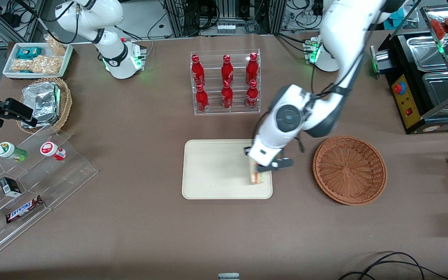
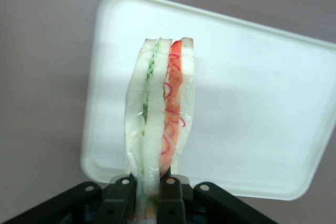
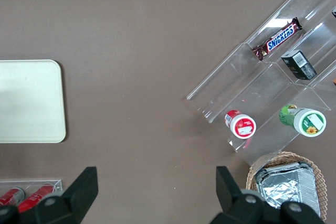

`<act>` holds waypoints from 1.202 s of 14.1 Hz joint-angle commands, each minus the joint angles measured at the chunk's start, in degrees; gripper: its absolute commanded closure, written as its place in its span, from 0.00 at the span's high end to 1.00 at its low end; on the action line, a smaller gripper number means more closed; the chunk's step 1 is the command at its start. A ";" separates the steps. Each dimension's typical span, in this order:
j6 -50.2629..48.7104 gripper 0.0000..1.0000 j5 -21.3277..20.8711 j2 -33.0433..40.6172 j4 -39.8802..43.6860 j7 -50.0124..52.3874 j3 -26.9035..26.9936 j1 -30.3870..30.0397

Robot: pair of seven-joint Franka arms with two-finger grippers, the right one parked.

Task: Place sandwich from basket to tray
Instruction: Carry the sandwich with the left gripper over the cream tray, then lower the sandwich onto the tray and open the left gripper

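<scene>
While over the tray [image 1: 216, 171], sandwich [image 2: 160, 111] clamped upright in the hand [image 2: 148, 184].

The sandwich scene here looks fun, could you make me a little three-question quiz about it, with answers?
1. True or false: the round reddish-brown woven wicker basket has food in it.
2. What is the left arm's black two-finger gripper holding? A) a red bottle B) the triangular white-bread sandwich with orange-red and green filling C) a foil packet
3. Fill in: the gripper hangs over the flat cream-coloured rectangular ___.

Key
1. False: the basket holds nothing.
2. B: the fingers are shut on the sandwich's edge, seen in the left wrist view.
3. Tray: the gripper is over the tray's edge nearest the basket.
</scene>
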State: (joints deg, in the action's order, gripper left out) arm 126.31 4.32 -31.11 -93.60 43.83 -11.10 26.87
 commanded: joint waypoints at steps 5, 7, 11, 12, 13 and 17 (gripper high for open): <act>-0.63 0.00 -6.59 -10.18 12.99 7.31 0.73 6.34; -0.37 0.00 -7.83 -11.42 13.44 9.51 0.73 6.87; 4.46 0.00 -7.40 -14.58 13.79 9.61 0.47 7.40; 4.82 0.02 -7.31 -14.85 13.70 9.78 0.38 7.40; 4.82 0.15 -7.05 -14.77 13.70 9.87 0.38 7.40; 3.42 1.00 -6.52 -10.92 12.92 9.08 0.38 6.52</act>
State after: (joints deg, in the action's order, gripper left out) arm 131.21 -2.31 -45.11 -80.74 52.07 -10.95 33.17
